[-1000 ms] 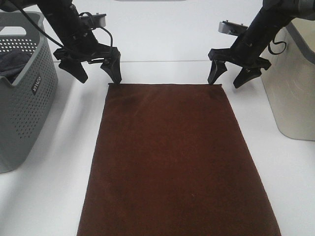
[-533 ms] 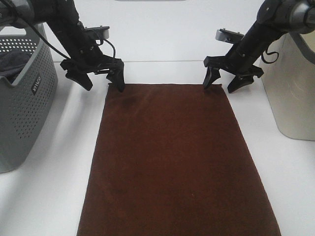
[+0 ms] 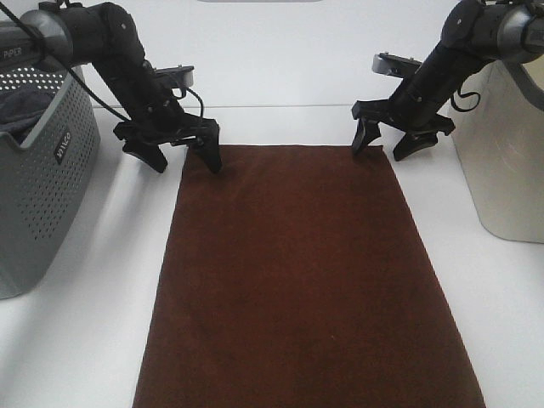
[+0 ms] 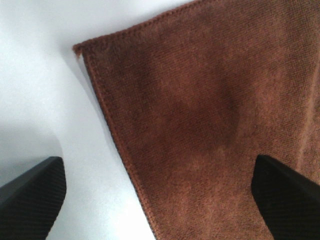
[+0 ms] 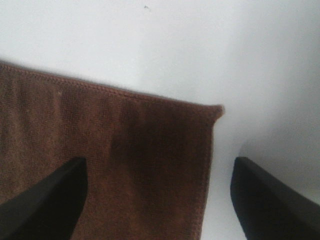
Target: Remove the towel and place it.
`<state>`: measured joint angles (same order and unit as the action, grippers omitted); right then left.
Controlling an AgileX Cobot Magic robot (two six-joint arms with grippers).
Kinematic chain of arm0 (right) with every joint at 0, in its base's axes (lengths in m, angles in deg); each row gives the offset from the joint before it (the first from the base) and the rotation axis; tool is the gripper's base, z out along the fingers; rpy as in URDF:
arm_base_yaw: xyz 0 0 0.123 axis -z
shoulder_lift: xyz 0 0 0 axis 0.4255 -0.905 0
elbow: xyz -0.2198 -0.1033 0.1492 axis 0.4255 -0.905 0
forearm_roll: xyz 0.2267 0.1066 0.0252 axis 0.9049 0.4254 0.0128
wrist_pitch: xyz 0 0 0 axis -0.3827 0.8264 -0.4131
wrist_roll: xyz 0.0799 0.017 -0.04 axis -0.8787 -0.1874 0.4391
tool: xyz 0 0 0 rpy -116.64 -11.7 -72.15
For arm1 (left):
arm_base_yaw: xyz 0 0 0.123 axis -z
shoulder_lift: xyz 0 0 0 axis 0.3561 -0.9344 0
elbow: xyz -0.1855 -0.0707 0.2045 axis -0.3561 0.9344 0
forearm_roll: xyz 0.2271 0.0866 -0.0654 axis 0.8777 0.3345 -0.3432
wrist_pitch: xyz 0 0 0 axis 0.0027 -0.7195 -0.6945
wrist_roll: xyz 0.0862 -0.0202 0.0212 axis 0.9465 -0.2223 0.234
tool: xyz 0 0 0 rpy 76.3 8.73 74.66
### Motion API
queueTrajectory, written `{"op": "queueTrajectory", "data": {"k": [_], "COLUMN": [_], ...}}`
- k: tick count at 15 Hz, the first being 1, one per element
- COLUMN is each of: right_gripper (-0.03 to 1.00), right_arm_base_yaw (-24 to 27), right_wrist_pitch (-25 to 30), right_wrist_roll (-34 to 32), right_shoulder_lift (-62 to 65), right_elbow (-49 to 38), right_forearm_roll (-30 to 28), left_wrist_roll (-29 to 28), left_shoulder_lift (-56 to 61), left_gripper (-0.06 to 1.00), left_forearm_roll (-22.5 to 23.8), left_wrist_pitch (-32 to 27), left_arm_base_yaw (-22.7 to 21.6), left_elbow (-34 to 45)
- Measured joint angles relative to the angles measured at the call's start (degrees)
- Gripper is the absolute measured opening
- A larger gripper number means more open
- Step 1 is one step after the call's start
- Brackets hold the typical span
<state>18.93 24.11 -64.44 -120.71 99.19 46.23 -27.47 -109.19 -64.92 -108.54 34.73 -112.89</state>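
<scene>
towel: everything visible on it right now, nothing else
The towel is a dark reddish-brown plush rectangle with a stitched hem, spread flat on the white table, long side running away from the camera; its near edge is out of frame. The open left gripper straddles its far-left corner, the open right gripper its far-right corner, each with one finger over cloth; contact cannot be confirmed.

The left gripper has come down and toward the near side. It was hovering just beyond the far-left corner of the towel and now straddles it, with one finger over the cloth and the other over the bare table to its left. The right gripper has dropped too and drifted slightly left, down to the far-right corner.
</scene>
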Motion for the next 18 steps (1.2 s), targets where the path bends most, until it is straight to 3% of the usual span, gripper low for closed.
{"op": "queueTrajectory", "data": {"k": [5, 10, 14, 17, 18], "right_gripper": [0.76, 0.69, 0.48, 0.16, 0.05], "right_arm_base_yaw": [0.0, -0.3, -3.3, -3.9, -3.8], "right_wrist_pitch": [0.2, 0.5, 0.4, -0.4, -0.5], "right_wrist_roll": [-0.1, -0.8, -0.9, -0.9, -1.0], "right_shoulder_lift": [0.0, -0.3, -0.9, -1.1, -1.1], "right_elbow": [0.0, 0.0, 0.2, 0.2, 0.2], "right_forearm_roll": [-1.4, -2.5, -3.1, -3.2, -3.6], "left_wrist_roll": [-2.8, -2.8, -2.8, -2.2, -1.7], "left_shoulder_lift": [-0.2, -1.8, -2.6, -3.3, -3.2], "left_gripper": [0.93, 0.81, 0.49, 0.11, 0.03], "left_forearm_roll": [-0.7, -6.0, -7.4, -7.6, -7.6], "left_wrist_pitch": [0.1, 1.7, 3.6, 4.5, 4.7], "left_arm_base_yaw": [0.0, 0.7, 3.4, 3.7, 3.7], "left_elbow": [0.0, -0.9, -1.0, -1.0, -1.0]}}
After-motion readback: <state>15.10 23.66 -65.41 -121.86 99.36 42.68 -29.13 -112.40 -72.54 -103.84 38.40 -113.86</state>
